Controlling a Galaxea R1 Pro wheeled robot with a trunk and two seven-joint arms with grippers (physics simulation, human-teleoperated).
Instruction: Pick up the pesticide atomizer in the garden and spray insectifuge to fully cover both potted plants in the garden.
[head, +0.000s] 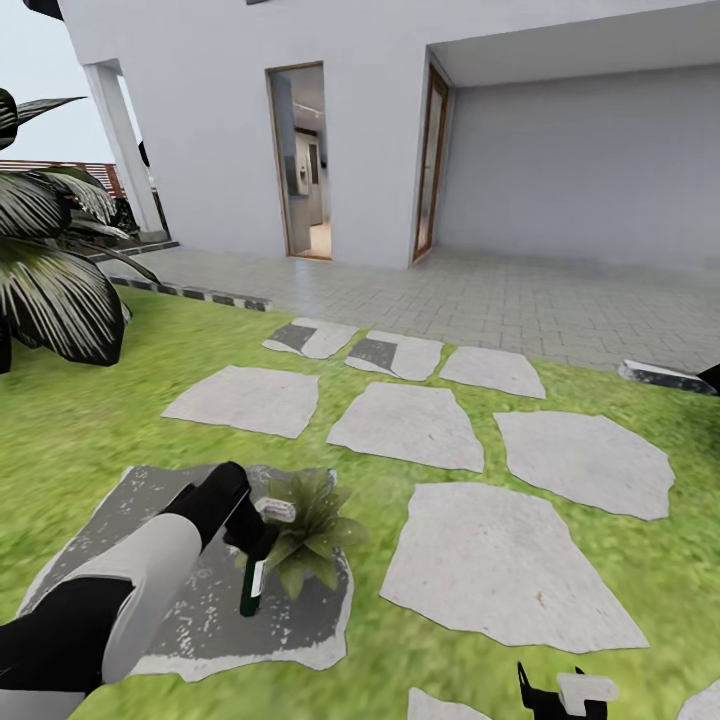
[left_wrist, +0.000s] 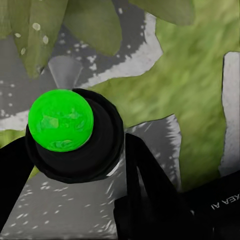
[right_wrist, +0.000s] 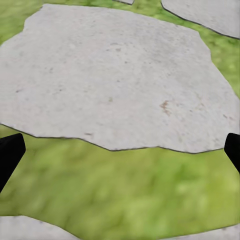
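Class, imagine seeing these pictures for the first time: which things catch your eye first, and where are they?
The left pincer grips a dark pesticide atomizer beside a small green potted plant on a wet-looking stepping stone at the lawn's near left. In the left wrist view a glossy bright green ball sits on a black round body. Beyond, pale stepping stones lead to a white house.

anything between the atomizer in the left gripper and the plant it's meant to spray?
Nothing visible. In the head view the left gripper holds the pesticide atomizer right beside the potted plant on the dark stepping stone. The leaves overlap the bottle's side, with nothing else between them.
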